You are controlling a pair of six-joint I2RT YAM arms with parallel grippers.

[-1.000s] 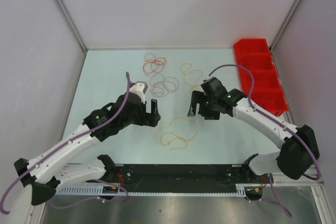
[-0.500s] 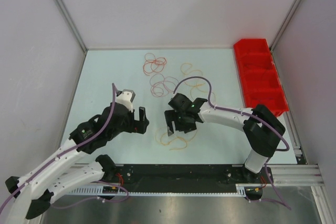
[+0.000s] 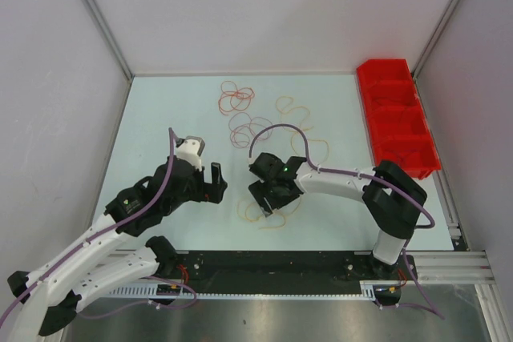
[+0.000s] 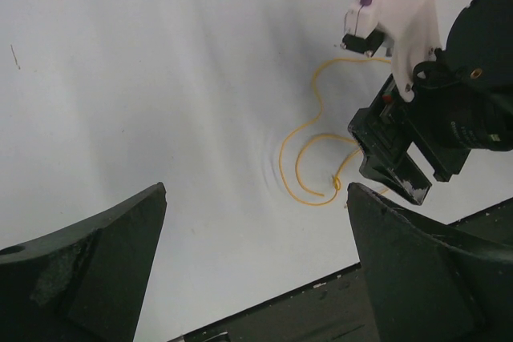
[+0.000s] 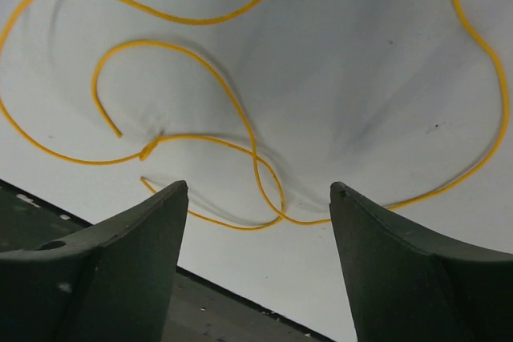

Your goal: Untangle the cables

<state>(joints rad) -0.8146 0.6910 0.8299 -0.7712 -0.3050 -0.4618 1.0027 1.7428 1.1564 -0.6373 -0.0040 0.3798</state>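
Yellow cable [image 3: 268, 218] lies close to the near edge of the worktop [image 3: 160, 118], about midway along it. It sprawls more along that edge than across it.

Right pincer [image 3: 268, 198] hangs directly above it, jaws spread, nothing in them. From its wrist camera, the cable's overlapping loops rest on the surface below and between the two fingers [image 5: 120, 262]. There is a crossing near the middle, a small kink off to one side, and a loose end close by. The cable is straight under this pincer, not off to a side, so I'd judge a plain descent onto the crossing is what the next move needs.

Left pincer [image 3: 215, 183] sits near, toward the left edge, likewise spread and empty. The cable lies ahead and to its right, apart from its fingers. Right arm clearly nearer.

Red cable [image 3: 236, 98] and pinkish-brown cable [image 3: 248, 128] lie toward the far edge, well apart from both pincers.

Whether the yellow loops are truly knotted or only overlaid, I cannot tell.
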